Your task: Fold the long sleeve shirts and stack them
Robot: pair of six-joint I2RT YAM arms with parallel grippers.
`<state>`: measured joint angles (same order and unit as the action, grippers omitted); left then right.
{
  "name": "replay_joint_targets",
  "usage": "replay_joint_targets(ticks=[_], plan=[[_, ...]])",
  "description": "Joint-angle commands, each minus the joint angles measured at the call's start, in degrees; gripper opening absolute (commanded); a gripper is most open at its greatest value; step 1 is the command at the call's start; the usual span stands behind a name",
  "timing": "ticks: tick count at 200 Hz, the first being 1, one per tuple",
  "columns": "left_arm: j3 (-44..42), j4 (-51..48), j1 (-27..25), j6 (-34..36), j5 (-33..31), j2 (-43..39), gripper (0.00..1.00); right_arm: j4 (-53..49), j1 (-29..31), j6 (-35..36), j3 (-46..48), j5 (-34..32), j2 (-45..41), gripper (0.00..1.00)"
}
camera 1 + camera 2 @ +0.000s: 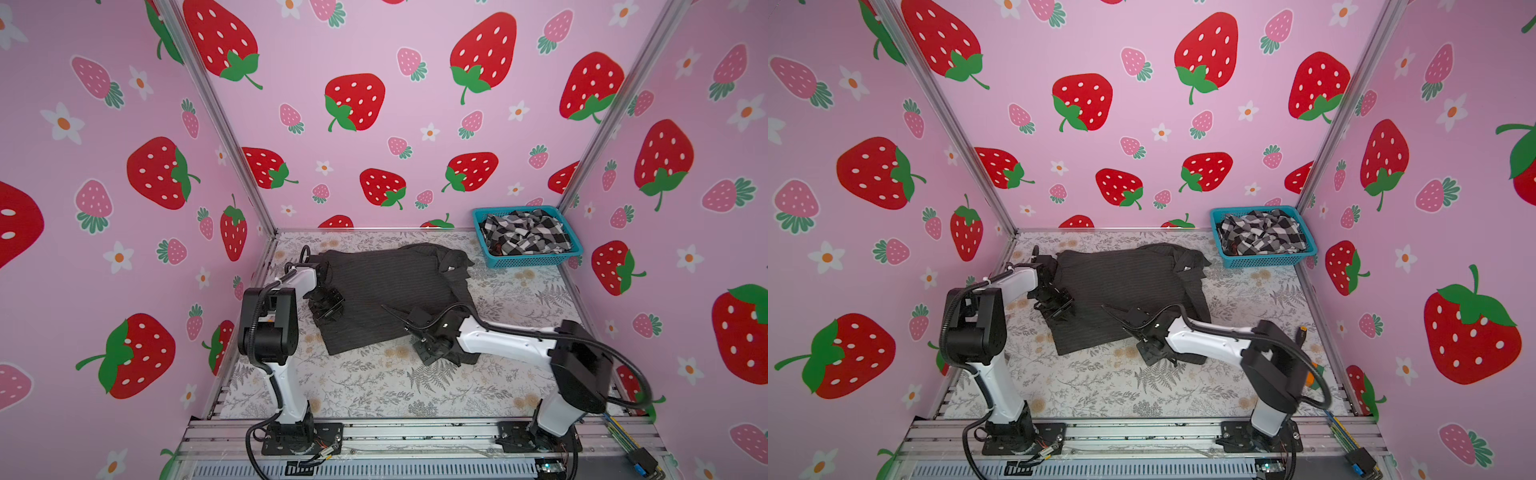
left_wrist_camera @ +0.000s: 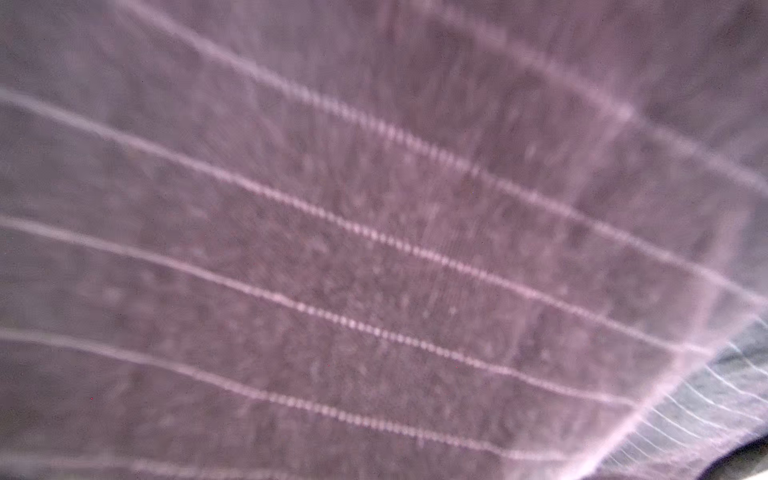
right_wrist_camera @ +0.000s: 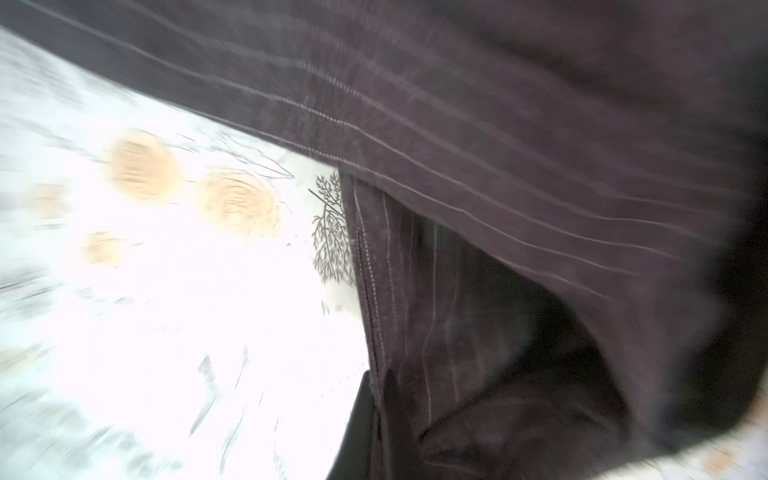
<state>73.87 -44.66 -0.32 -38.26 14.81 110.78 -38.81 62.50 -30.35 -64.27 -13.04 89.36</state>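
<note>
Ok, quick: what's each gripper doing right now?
Left gripper: at the left edge of the dark shirt; open or closed cannot be told.
Right gripper: closed at its near corner; gripping the cloth.

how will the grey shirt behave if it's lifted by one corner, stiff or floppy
Probably floppy: the grey shirt lies flat in soft folded layers with a rumpled collar end, so a lifted corner would likely drape and trail. Likely light too, since the weave looks thin up close in the left wrist view. Pushed across the table, it would probably bunch rather than slide whole.
</note>
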Motion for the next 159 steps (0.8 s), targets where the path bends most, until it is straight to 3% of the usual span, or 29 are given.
replay_joint_targets(ticks=[1,24,43,62,80,87,100,107,125,144,159], plan=[[2.31,-2.35,0.29,0.83,-2.92,1.95,0.25,-2.60,-7.81,-0.13,1.47,-5.49,-15.74,0.00],[2.42,-2.22,0.32,1.01,-3.56,2.80,0.24,0.01,-22.72,2.34,4.45,1.09,-26.94,0.00],[2.42,-2.52,0.32,1.51,-4.38,3.58,0.23,3.19,-29.70,4.77,5.43,6.92,-29.64,0.00],[2.10,-2.69,0.48,2.03,-5.13,3.91,0.22,4.48,-34.24,6.04,5.34,7.49,-29.07,0.00],[1.72,-2.82,1.01,2.31,-5.68,3.76,0.21,2.31,-40.17,4.23,4.21,3.64,-25.73,0.00],[1.55,-2.84,1.10,2.40,-5.56,3.53,0.21,1.66,-42.24,4.26,3.62,4.41,-23.85,0.09],[1.59,-3.27,1.11,2.60,-5.48,2.85,0.21,-0.95,-42.93,4.16,1.84,0.71,-20.14,0.45],[1.54,-3.41,1.04,2.58,-5.02,2.08,0.22,-1.89,-42.90,4.31,1.27,-0.84,-19.41,0.59],[1.13,-4.21,0.59,2.75,-4.69,-0.94,0.30,-2.95,-42.65,4.07,1.42,-3.16,-20.72,0.68],[-0.02,-5.95,-0.26,2.68,-5.31,-5.62,0.47,-6.22,-41.47,3.41,1.39,-3.33,-21.42,0.78],[-1.70,-7.62,-1.52,2.49,-5.70,-10.38,0.57,-8.61,-37.23,2.00,2.74,-3.01,-20.80,0.89]])
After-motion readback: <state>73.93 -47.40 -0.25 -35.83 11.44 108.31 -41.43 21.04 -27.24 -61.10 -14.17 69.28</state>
